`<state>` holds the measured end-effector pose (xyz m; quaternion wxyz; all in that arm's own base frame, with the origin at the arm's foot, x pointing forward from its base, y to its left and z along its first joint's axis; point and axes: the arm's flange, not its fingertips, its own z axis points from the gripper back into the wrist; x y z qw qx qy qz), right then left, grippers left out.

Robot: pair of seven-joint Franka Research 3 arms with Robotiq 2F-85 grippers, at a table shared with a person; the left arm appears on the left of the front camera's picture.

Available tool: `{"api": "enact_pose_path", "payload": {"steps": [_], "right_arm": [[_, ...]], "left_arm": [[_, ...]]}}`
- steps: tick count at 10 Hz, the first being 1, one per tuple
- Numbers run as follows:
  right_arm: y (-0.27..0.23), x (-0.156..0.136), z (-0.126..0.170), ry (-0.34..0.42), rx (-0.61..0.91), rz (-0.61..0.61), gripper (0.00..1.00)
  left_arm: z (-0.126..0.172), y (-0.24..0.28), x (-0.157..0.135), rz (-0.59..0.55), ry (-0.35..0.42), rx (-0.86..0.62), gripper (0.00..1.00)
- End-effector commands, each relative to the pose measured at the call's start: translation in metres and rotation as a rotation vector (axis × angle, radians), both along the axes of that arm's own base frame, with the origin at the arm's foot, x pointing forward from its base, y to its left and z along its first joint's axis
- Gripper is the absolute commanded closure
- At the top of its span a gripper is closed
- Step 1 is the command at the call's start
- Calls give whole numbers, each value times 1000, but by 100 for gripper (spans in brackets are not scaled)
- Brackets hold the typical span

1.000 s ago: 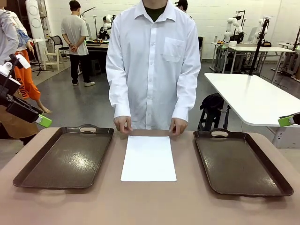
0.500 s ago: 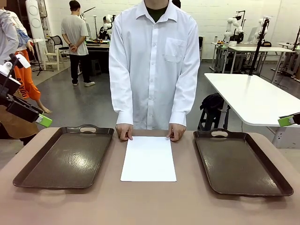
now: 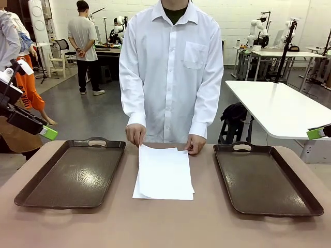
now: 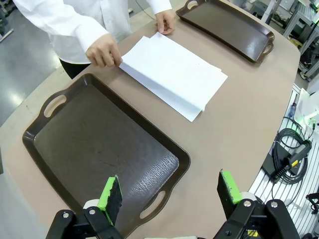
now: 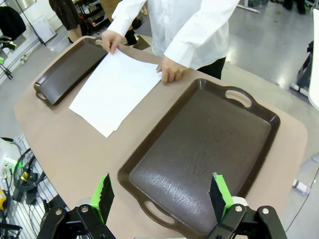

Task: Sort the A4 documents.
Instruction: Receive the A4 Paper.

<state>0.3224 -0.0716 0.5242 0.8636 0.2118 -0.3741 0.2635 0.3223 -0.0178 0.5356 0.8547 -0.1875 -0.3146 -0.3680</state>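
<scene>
Front view: the beige table (image 3: 165, 227) has a bare strip along its near edge and narrow bare gaps either side of the A4 documents (image 3: 164, 175), which lie at its middle between the left tray (image 3: 72, 173) and the right tray (image 3: 266, 178), touching neither; the stack's long axis runs from the robot's side to the person, the top sheet slightly skewed; the hand by the left tray (image 3: 136, 135) lifts that sheet's far corner, and the hand by the right tray (image 3: 195, 144) rests at the far edge; the left gripper (image 3: 48, 133) and right gripper (image 3: 316, 133) hang off the table's sides, above it; the room behind is a workshop with white tables.

Left wrist view: the green-padded fingers stand wide apart, holding nothing, above the left tray's near handle; the documents lie beyond it, fanned, long axis slanting; black cables (image 4: 291, 154) lie past the rounded table edge.

Right wrist view: the fingers stand equally wide and empty above the right tray; the documents lie past its far side.
</scene>
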Motion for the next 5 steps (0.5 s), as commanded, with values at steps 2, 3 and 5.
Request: {"api": "enact_pose_path", "payload": {"steps": [2, 3, 5], "right_arm": [[1, 1, -1, 3, 11, 5, 0], [1, 1, -1, 3, 11, 5, 0], [1, 1, -1, 3, 11, 5, 0]], "left_arm": [[-2, 1, 1, -7, -8, -6, 0], [-2, 1, 1, -7, -8, -6, 0], [-2, 1, 1, -7, -8, -6, 0]]}}
